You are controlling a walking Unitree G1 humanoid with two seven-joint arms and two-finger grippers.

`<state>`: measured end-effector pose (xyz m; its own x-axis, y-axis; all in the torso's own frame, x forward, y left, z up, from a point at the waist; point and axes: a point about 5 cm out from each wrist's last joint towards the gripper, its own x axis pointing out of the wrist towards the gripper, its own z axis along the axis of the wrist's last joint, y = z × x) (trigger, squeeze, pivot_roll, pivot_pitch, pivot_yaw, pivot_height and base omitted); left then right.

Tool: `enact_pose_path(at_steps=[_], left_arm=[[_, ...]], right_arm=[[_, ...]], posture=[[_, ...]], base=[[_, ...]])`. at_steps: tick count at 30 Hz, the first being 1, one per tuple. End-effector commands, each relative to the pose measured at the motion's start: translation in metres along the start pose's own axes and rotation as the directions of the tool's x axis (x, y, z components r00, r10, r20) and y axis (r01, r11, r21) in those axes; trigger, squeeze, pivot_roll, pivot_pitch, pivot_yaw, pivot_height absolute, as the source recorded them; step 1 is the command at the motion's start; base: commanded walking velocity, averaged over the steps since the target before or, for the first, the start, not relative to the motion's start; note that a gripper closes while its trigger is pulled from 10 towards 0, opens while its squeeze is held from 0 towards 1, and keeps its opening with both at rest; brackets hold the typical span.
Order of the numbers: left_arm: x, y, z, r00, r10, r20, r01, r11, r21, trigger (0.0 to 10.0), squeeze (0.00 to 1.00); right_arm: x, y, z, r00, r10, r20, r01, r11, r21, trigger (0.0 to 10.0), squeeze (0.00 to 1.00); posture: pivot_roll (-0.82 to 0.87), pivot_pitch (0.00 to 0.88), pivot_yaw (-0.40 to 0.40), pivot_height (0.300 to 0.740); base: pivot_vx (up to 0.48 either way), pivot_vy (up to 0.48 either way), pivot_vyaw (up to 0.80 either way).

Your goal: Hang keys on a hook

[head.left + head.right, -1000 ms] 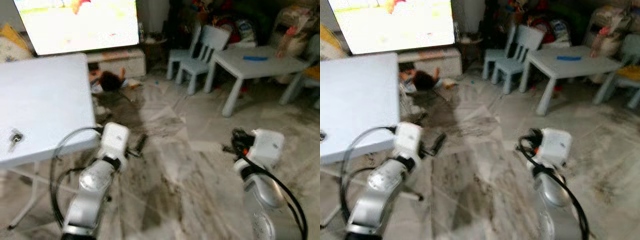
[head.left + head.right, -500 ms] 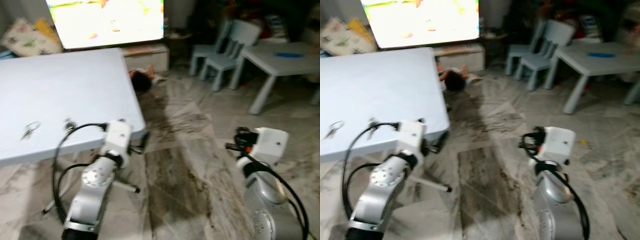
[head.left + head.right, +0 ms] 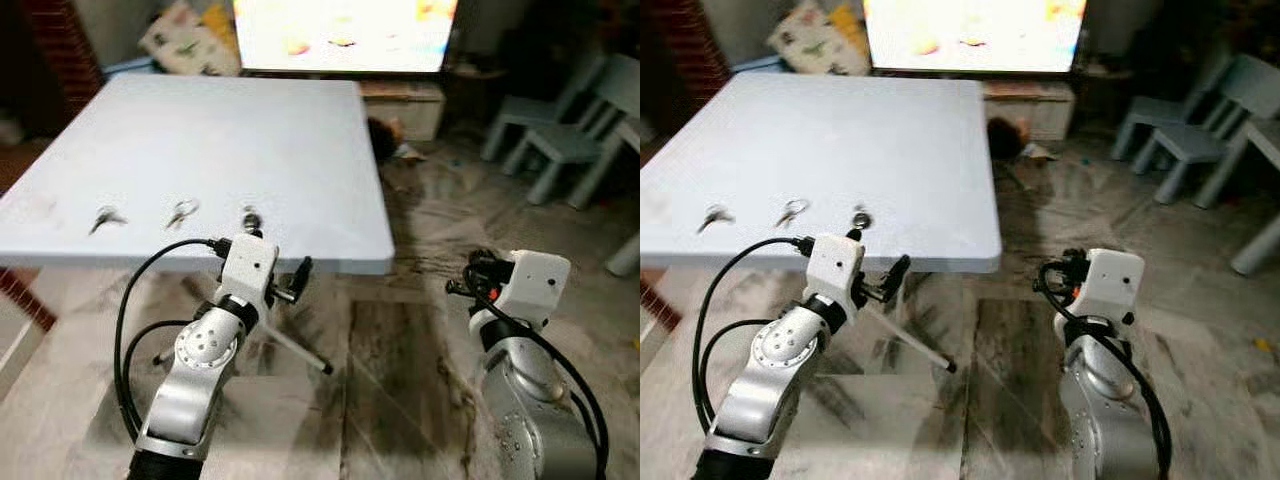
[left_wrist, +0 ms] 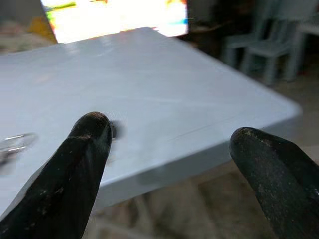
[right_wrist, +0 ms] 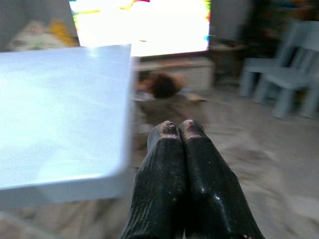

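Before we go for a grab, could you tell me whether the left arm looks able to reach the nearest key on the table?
Probably yes: the left gripper is open just before the table edge, the nearest key close beyond.

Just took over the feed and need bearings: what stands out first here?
Three sets of keys lie in a row near the front edge of the big white table. The left pincer, open, hovers at that edge, while a bright TV screen glares beyond the table.

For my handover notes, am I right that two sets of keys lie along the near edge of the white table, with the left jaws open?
Not quite: three sets of keys lie along the near edge of the white table, as the left eye view shows. The left gripper jaws are indeed open.
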<state>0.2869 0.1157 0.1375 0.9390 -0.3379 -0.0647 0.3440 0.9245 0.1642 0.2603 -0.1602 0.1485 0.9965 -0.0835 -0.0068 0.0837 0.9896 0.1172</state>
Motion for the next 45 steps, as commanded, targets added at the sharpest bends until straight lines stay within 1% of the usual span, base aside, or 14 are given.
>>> enact_pose_path(at_steps=[1,4,7,9,13,14,20,26,28,36,40,45], left_arm=[[0.002,-0.002,0.002,1.0,0.001,0.005,-0.001,1.0,-0.003,10.0,0.0],[0.001,0.0,0.0,1.0,0.013,-0.004,-0.013,1.0,-0.01,10.0,0.0],[0.001,0.0,-0.001,1.0,0.014,-0.007,-0.014,1.0,0.007,10.0,0.0],[0.001,-0.001,-0.002,1.0,0.007,-0.008,-0.007,1.0,-0.01,10.0,0.0],[0.003,-0.002,-0.001,1.0,0.001,-0.003,-0.001,1.0,-0.03,10.0,0.0],[0.004,-0.002,0.0,1.0,-0.005,0.004,0.005,0.999,-0.046,10.0,0.0],[0.005,-0.005,0.0,1.0,-0.021,0.005,0.021,0.999,-0.028,10.0,0.0],[0.004,-0.007,-0.001,1.0,-0.031,0.004,0.031,0.999,-0.038,10.0,0.0],[0.004,-0.007,-0.004,0.999,-0.033,-0.004,0.033,0.998,-0.05,10.0,0.0],[0.004,-0.008,-0.005,1.0,-0.027,-0.006,0.027,0.999,-0.046,10.0,0.0],[0.006,-0.007,-0.003,1.0,-0.026,0.002,0.026,0.998,-0.049,10.0,0.0],[0.007,-0.006,-0.003,1.0,-0.019,0.004,0.02,0.999,-0.04,10.0,0.0]], right_arm=[[0.001,-0.004,0.001,1.0,-0.007,0.003,0.007,1.0,-0.014,10.0,0.0],[0.002,-0.004,0.002,1.0,-0.005,0.004,0.005,1.0,-0.015,10.0,0.0],[0.002,-0.003,0.002,1.0,-0.001,0.006,0.001,1.0,-0.009,10.0,0.0],[0.002,-0.001,0.002,1.0,0.006,0.01,-0.006,1.0,0.004,10.0,0.0],[0.003,0.002,0.004,1.0,0.019,0.02,-0.019,1.0,0.001,10.0,0.0],[0.003,0.003,0.004,1.0,0.022,0.021,-0.022,1.0,-0.002,10.0,0.0],[0.004,0.002,0.003,0.999,0.024,0.023,-0.024,1.0,-0.007,10.0,0.0],[0.006,0.004,0.005,0.999,0.041,0.025,-0.04,0.999,-0.026,10.0,0.0],[0.006,0.005,0.004,0.999,0.048,0.024,-0.047,0.998,-0.033,10.0,0.0],[0.005,0.006,0.003,0.998,0.056,0.018,-0.055,0.997,-0.047,10.0,0.0],[0.003,0.01,0.005,0.995,0.1,0.022,-0.099,0.994,-0.045,10.0,0.0],[0.004,0.011,0.005,0.994,0.106,0.023,-0.105,0.993,-0.046,10.0,0.0]], posture=[[0.04,0.0,-0.023,0.74],[0.04,0.0,-0.023,0.74],[0.04,0.0,-0.026,0.74],[0.04,0.0,-0.026,0.74],[0.04,0.0,-0.029,0.74],[0.04,0.0,-0.031,0.74],[0.04,0.0,-0.036,0.74],[0.04,0.0,-0.044,0.74],[0.04,0.0,-0.047,0.74],[0.03,0.0,-0.05,0.74],[0.03,0.0,-0.046,0.74],[0.03,0.0,-0.046,0.74]], base=[[0.0,0.0,0.78],[0.0,0.0,0.78],[0.0,0.0,0.78],[0.0,0.0,0.0],[0.0,0.0,0.0],[0.0,0.0,0.0],[0.0,0.0,0.0],[0.0,0.0,0.0],[0.0,-0.302,0.0],[0.0,-0.459,0.0],[0.0,-0.48,0.0],[0.0,-0.454,0.0]])
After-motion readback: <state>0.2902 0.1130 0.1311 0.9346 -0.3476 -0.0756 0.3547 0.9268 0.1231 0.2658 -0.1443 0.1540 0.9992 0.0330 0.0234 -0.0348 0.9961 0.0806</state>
